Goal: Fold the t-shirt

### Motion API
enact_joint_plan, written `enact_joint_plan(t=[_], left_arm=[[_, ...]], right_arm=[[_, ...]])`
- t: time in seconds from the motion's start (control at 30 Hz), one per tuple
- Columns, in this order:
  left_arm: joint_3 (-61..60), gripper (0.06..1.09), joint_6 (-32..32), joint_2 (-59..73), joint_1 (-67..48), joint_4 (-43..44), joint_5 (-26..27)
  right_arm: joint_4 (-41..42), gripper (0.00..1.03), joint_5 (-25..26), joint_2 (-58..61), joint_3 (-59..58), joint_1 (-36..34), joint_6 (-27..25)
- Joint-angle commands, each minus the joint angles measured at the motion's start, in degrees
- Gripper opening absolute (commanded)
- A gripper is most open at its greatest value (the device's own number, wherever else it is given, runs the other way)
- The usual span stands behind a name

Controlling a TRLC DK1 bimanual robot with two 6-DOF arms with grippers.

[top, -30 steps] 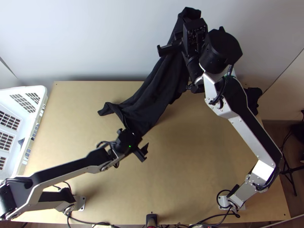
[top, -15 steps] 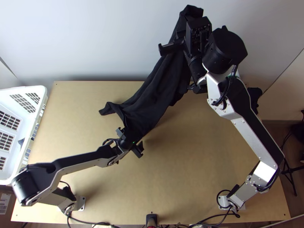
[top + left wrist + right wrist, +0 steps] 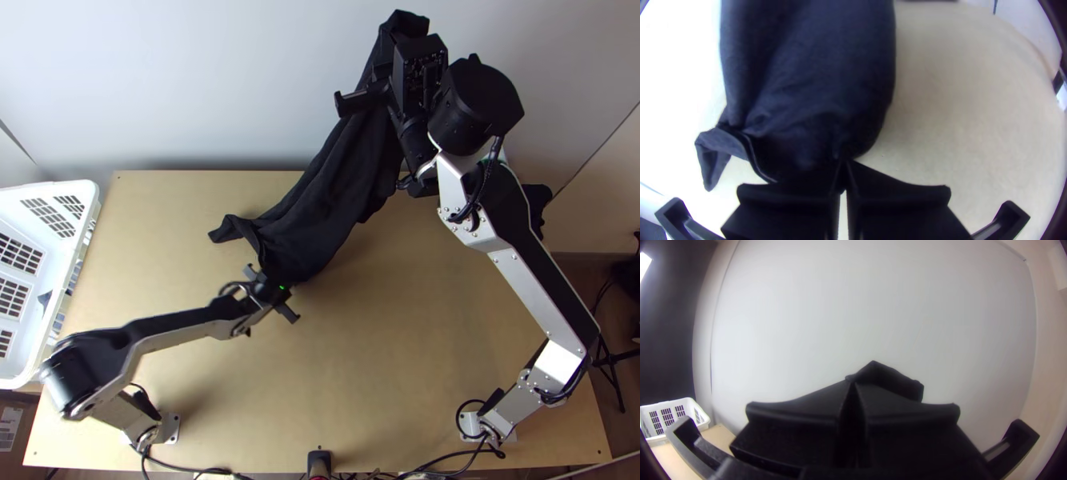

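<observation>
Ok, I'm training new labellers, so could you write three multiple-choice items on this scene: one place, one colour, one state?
1. In the top view, where is the basket?
A) Right of the right arm
B) Middle of the table
C) Far left

2. What colour is the t-shirt?
A) Black
B) Red
C) White

3. The left gripper is:
A) wide open
B) shut on the t-shirt
C) shut on the basket

Answers:
1 C: it sits at the top view's left edge.
2 A: the cloth is dark throughout the top view.
3 B: its fingers meet at the cloth's near end.
</observation>
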Motion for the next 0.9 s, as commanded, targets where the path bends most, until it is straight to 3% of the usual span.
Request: enact_joint_plan(t=[0.0,0.13,0.37,0.67,0.87], left_arm=[[2.5,0.09,-6.6,-16.8,4.9,-7.2,9.0],[8.7,0.09,-8.9,-25.5,7.6,-17.5,10.7],[15.8,0.09,-13.2,-31.7,19.1,-27.2,19.4],[17.3,0.09,-17.5,-26.0,41.7,-29.4,33.2],[16.9,0.09,-17.5,-17.2,49.8,-30.5,36.9]], right_arm=[[0.0,0.03,0.0,0.2,-0.6,-0.6,0.4],[0.0,0.03,0.0,0.9,-0.4,-0.7,0.8],[0.1,0.03,0.0,2.4,0.9,-0.7,1.1],[-1.4,0.03,-0.2,2.8,-2.5,-3.7,2.4],[-1.6,0.03,-0.4,1.4,-6.4,-4.8,4.0]])
